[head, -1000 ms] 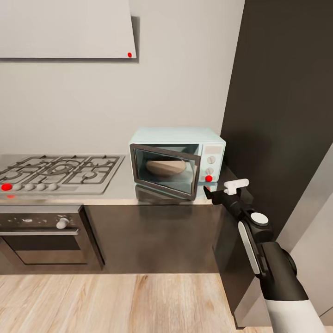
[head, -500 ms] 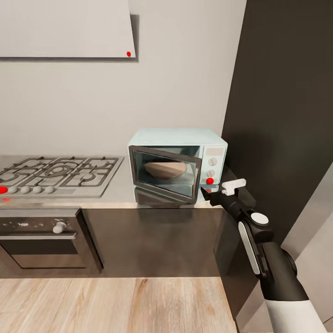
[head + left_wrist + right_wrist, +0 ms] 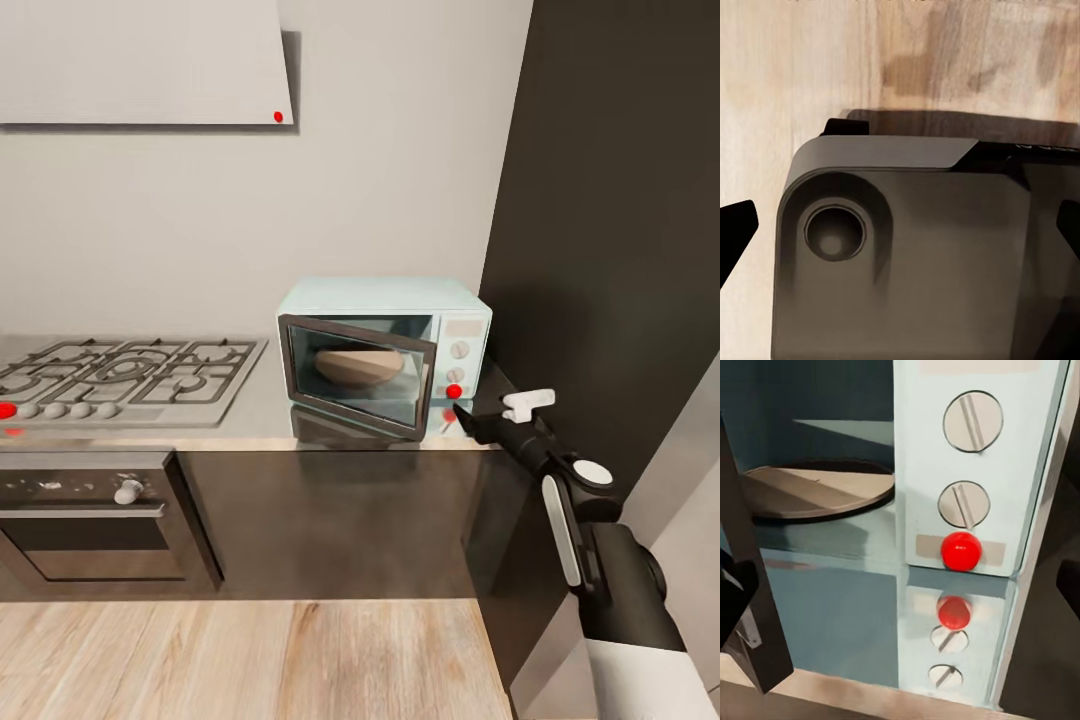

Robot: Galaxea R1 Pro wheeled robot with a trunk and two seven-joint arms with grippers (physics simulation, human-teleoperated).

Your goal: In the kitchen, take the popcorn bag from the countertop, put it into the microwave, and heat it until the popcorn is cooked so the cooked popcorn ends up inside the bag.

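At the head view's lower right, the glossy black right arm (image 3: 600, 560) carries white panels, a white round cap and a white forearm sleeve.

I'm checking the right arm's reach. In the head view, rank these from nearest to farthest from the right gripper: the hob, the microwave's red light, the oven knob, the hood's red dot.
1. Red light, just beside the right gripper.
2. Hob, left along the countertop.
3. Oven knob, lower left, below the hob.
4. Hood's red dot, high on the wall.
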